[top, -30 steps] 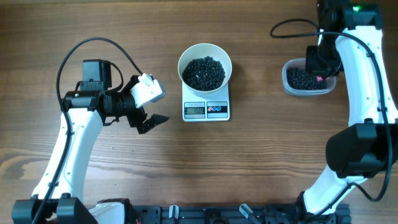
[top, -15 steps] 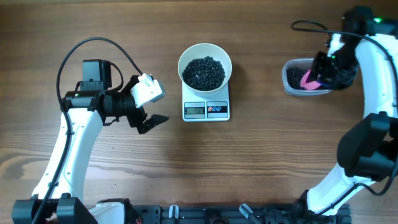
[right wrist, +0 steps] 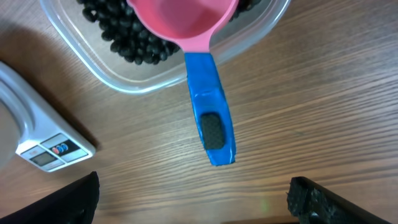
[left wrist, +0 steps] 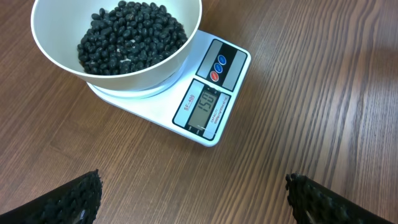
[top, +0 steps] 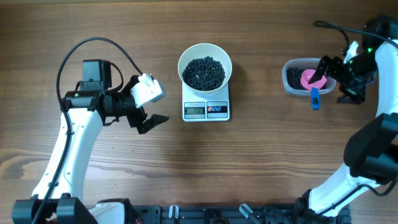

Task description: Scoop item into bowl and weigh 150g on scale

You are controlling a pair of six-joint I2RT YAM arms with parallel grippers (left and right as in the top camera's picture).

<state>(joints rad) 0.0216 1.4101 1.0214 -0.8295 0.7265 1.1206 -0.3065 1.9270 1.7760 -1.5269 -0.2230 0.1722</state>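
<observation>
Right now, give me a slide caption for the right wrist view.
Pink scoop rests in the clear tub of black beans, blue handle overhanging the rim.

The top edge crops the bowl (left wrist: 59, 53) in left wrist view, the tub (right wrist: 134, 78) in right wrist view

Overhead, 2 wrist close-ups sharing scale (top: 206, 109)
</observation>
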